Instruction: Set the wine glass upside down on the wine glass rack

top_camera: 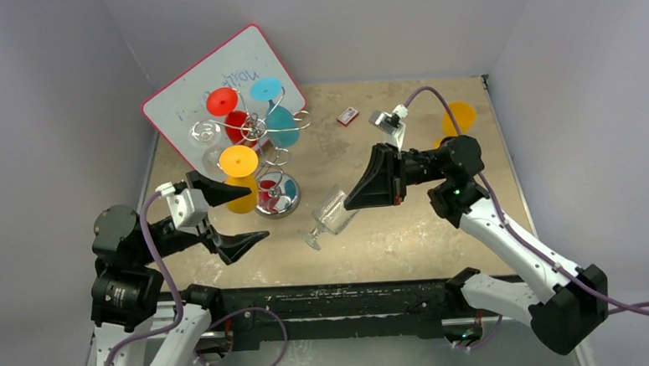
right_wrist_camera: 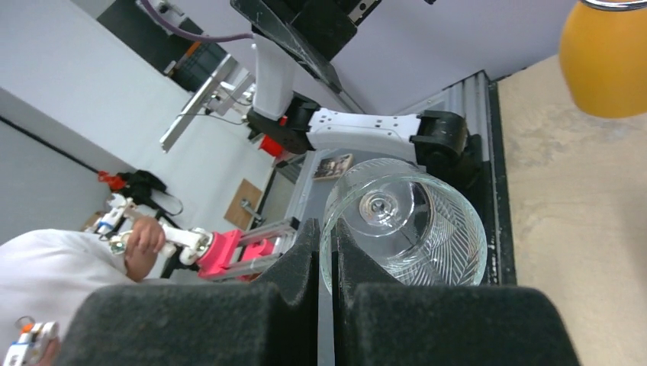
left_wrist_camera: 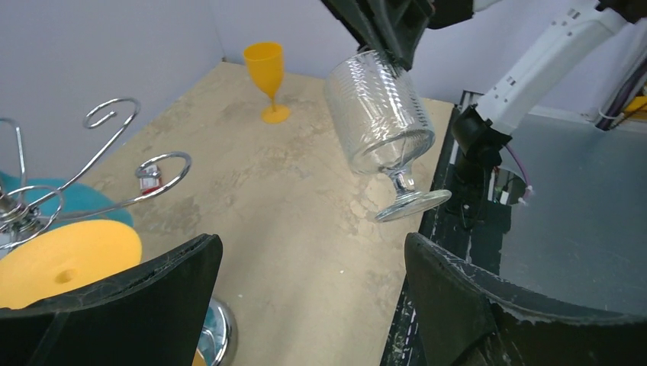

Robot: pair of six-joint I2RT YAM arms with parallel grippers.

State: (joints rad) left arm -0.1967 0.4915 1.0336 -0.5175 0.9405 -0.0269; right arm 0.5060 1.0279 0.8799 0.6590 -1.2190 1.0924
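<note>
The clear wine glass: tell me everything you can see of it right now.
The clear wine glass looks transparent: a bowl with a fine ribbed pattern, a short stem, a round foot. It hangs tilted, mouth toward the right gripper, foot slanting down toward the near edge of the table, apparently off the surface. The gripper pinches its rim wall; nothing else touches it.

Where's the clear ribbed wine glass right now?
Top view, mid-table: the clear ribbed wine glass is pinched by its rim in the right gripper, tilted with its foot toward the near edge, just right of the silver wire rack.
</note>
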